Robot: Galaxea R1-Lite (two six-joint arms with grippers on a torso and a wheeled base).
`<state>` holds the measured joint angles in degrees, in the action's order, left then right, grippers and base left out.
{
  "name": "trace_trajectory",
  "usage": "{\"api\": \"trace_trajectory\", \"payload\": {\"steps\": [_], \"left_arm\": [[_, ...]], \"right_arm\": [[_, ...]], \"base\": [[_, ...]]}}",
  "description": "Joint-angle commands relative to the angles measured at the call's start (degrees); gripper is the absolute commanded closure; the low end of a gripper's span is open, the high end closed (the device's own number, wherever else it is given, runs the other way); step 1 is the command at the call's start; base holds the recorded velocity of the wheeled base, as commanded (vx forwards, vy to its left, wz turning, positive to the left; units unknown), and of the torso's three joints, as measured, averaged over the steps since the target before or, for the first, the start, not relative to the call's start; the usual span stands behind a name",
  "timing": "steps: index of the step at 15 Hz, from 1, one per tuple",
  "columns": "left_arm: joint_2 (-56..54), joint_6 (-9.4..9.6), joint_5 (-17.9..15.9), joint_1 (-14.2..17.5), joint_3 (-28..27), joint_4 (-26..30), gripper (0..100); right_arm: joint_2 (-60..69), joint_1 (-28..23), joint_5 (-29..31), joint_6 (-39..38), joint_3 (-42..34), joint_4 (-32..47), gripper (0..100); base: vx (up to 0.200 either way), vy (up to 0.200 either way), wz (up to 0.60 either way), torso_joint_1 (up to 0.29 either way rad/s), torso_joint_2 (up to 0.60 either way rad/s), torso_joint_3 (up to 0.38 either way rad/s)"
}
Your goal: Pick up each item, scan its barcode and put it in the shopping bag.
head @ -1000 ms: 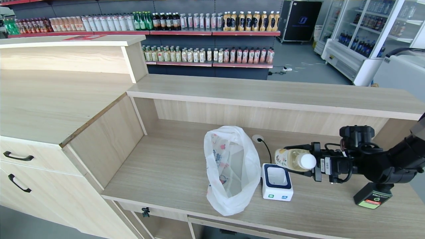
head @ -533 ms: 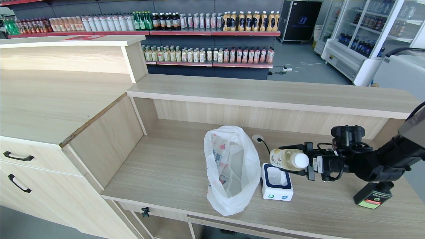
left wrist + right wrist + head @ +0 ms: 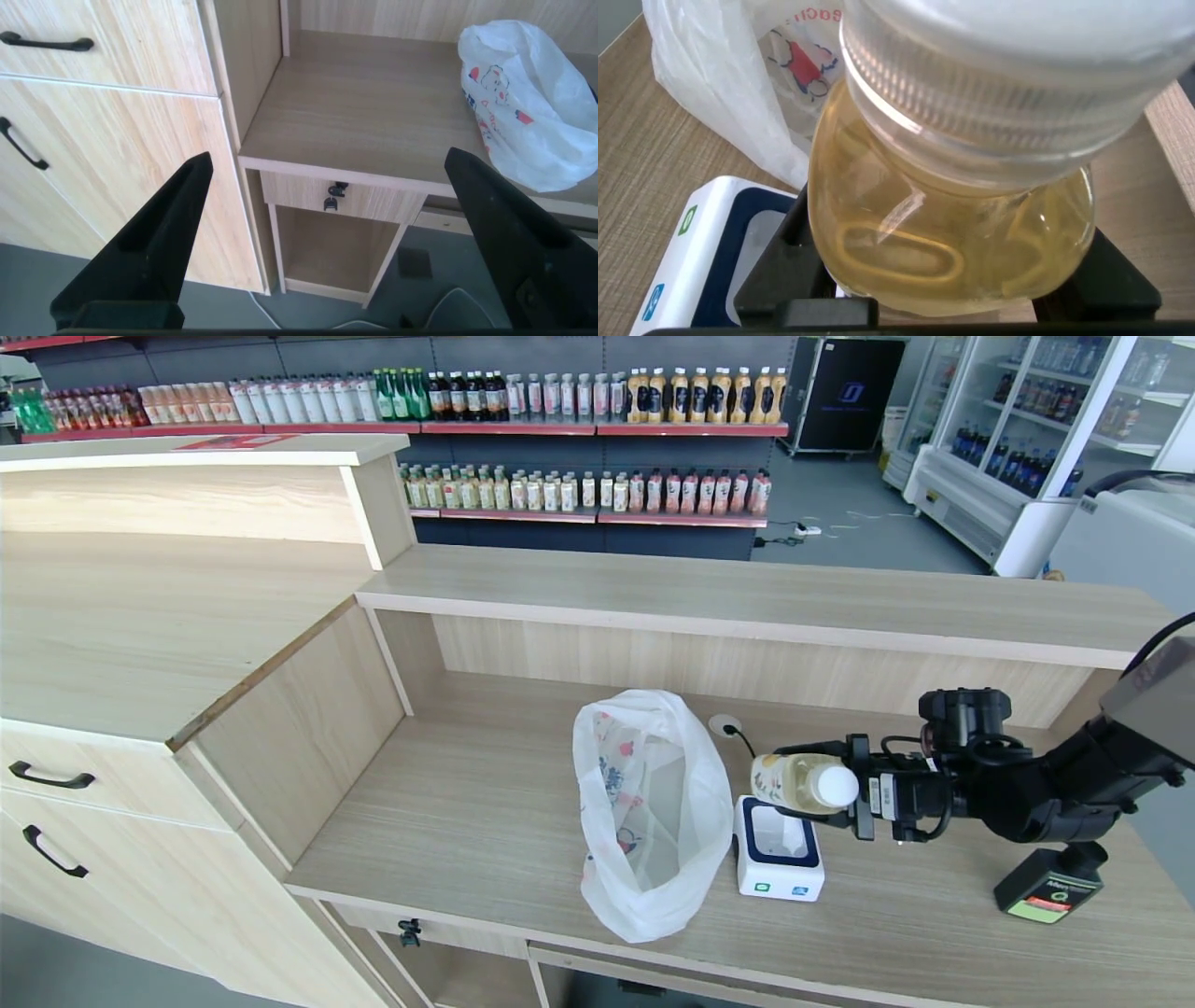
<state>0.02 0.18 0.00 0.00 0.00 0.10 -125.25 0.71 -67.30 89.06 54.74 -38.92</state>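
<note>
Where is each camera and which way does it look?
Head view: on the robot's head, looking forward and down at the counter; the right gripper holds a bottle by the scanner.
Left wrist view: on the left wrist, facing the counter's front edge; the open left gripper shows.
Right wrist view: on the right wrist, looking past its gripped bottle at the scanner.
All three share the shopping bag.

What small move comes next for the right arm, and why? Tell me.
Probably bring the bottle squarely over the scanner and hold it: it lies sideways in the right jaws above the scanner's far edge, beside the shopping bag.
</note>
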Motion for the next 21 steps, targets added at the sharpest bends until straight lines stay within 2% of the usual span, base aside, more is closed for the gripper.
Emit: {"api": "trace_trajectory", "payload": {"steps": [1,18,20,21], "left_arm": [[-0.02,-0.01,0.00,0.00,0.00,-0.01,0],[-0.02,-0.01,0.00,0.00,0.00,-0.01,0],[-0.02,-0.01,0.00,0.00,0.00,-0.01,0],[-0.02,-0.01,0.00,0.00,0.00,-0.01,0]], "right_arm": [[-0.09,0.17,-0.02,0.06,0.02,-0.01,100],[-2.11,0.52,-0.02,0.14,1.25,-0.19,100],[-0.53,0.35,-0.02,-2.67,3.01,-0.10,100],[2.46,0.00,-0.02,-7.41,3.36,-0.10,100]], "base": [[0.000,0.000,0.00,0.000,0.00,0.000],[0.000,0.000,0.00,0.000,0.00,0.000],[0.000,0.000,0.00,0.000,0.00,0.000],[0.000,0.000,0.00,0.000,0.00,0.000]]}}
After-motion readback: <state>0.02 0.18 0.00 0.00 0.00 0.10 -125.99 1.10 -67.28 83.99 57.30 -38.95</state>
